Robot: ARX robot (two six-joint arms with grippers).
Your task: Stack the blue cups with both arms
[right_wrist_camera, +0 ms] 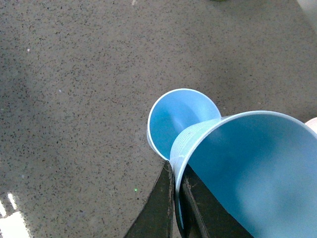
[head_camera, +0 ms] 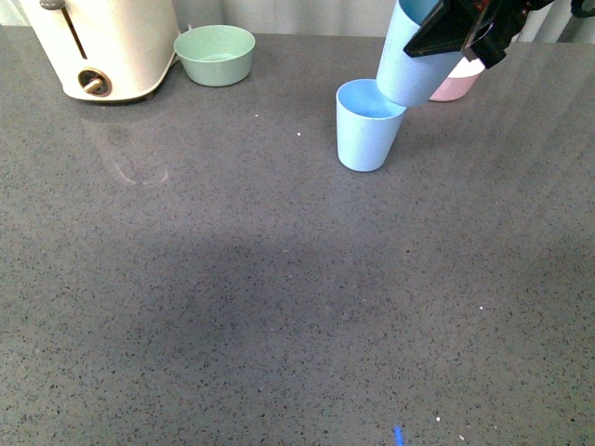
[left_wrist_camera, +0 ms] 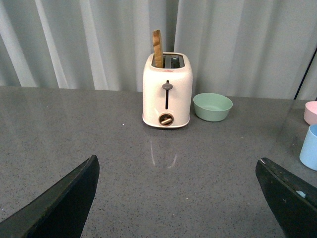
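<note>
The right gripper (head_camera: 462,32) is clamped on the held blue cup (head_camera: 409,65), pinching its wall at the rim. In the right wrist view one dark finger (right_wrist_camera: 157,210) lies outside the wall and the other sits on its inner side, with the rim of this cup (right_wrist_camera: 247,173) running between them. The cup hangs tilted below the gripper, its base lowered over the mouth of the standing blue cup (head_camera: 365,125), which stands upright on the grey table (head_camera: 232,279) just beneath and a little to the gripper's left. From the wrist the held cup's base covers part of the standing cup's (right_wrist_camera: 178,119) opening, though whether the two touch cannot be told. A pink bowl (head_camera: 456,85) sits just behind the held cup, mostly hidden by it. The left gripper (left_wrist_camera: 177,162) does not show in the front view; its own camera shows the jaws spread wide and holding nothing, above the tabletop. Straight ahead of it stands a cream toaster (left_wrist_camera: 167,89) with a slice of toast (left_wrist_camera: 157,48) poking up from one slot, and a green bowl (left_wrist_camera: 212,106) just beside the toaster, towards the right arm.
</note>
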